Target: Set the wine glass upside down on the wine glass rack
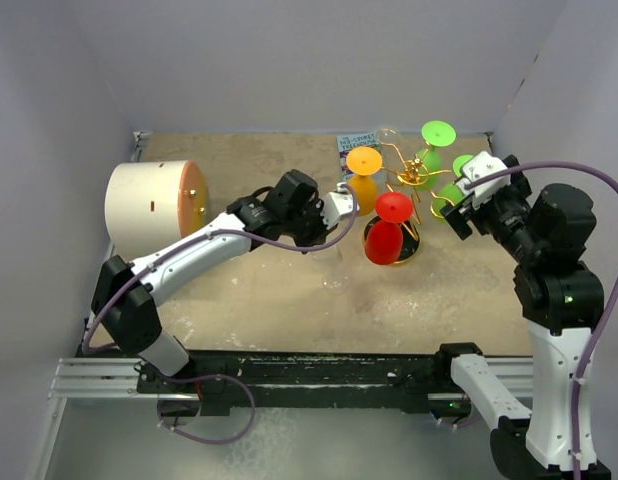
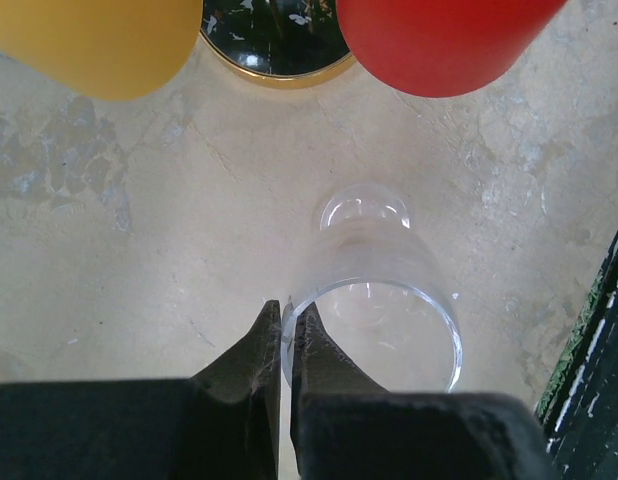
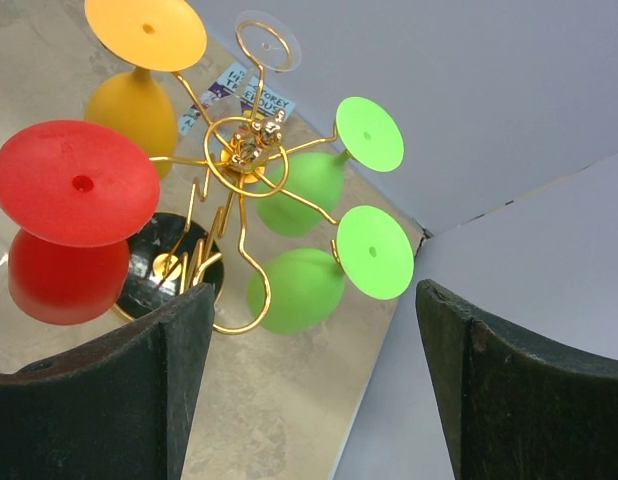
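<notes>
A clear wine glass [image 2: 379, 320] stands upright under my left gripper [image 2: 286, 322], whose jaws are shut on the left side of its rim, one finger inside and one outside. Its foot shows through the bowl. From above, the glass [image 1: 333, 262] is faint below the left gripper [image 1: 341, 205]. The wine glass rack [image 3: 244, 150] is a gold wire tree on a round black base [image 2: 274, 45]. Red [image 1: 387, 235], orange [image 1: 364, 180] and two green glasses [image 3: 299, 285] hang on it upside down. My right gripper [image 3: 314, 290] is open beside the rack [image 1: 414, 175], holding nothing.
A white cylinder with an orange face [image 1: 154, 205] lies at the left. A printed card [image 1: 354, 143] sits at the back wall. Grey walls close in the sides and back, the right one close behind the right arm. A black rail [image 1: 319, 365] runs along the near edge.
</notes>
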Controlling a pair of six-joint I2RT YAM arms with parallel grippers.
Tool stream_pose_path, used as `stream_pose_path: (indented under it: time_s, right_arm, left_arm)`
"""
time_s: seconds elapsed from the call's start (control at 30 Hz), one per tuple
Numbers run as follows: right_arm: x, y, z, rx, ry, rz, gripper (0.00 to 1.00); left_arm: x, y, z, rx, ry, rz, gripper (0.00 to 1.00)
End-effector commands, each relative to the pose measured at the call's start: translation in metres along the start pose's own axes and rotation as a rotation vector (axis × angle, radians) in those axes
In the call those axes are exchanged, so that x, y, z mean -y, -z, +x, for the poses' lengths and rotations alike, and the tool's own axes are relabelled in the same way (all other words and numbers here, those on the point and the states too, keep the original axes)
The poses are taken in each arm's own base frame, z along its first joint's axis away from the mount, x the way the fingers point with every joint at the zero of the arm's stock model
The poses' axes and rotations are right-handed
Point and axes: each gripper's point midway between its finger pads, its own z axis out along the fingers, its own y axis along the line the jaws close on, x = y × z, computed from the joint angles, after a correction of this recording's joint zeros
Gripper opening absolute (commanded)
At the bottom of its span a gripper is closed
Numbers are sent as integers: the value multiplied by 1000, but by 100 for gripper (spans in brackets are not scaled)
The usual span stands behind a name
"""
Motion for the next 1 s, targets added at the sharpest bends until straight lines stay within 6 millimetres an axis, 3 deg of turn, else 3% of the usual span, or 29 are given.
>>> stream_pose_path:
  time_s: [0.0,0.17,0.37,0.57,0.7,0.97]
  right_arm:
    - [13,0,-7,14,-20,52,85]
    - [14,-2,-13,28,-61,42,86]
    - [5,0,-32,92,-110,-31,92]
    - [-22,-6,-60,175,-262,-230,85]
    - [-39,-8,-81,255,-350,-367,83]
    - [-42,-14,-126,388,-435,-501,80]
  left_arm:
    - [-2,40,-31,142,-41,4,0]
    - [-15,80,-38,236,0,7,0]
    - [-36,159,-48,386,3,-101,0]
    - [-51,240,-60,531,23,-261,0]
    - [-51,269,-74,560,39,-310,0]
    - [-49,326,-126,682,21,-347,0]
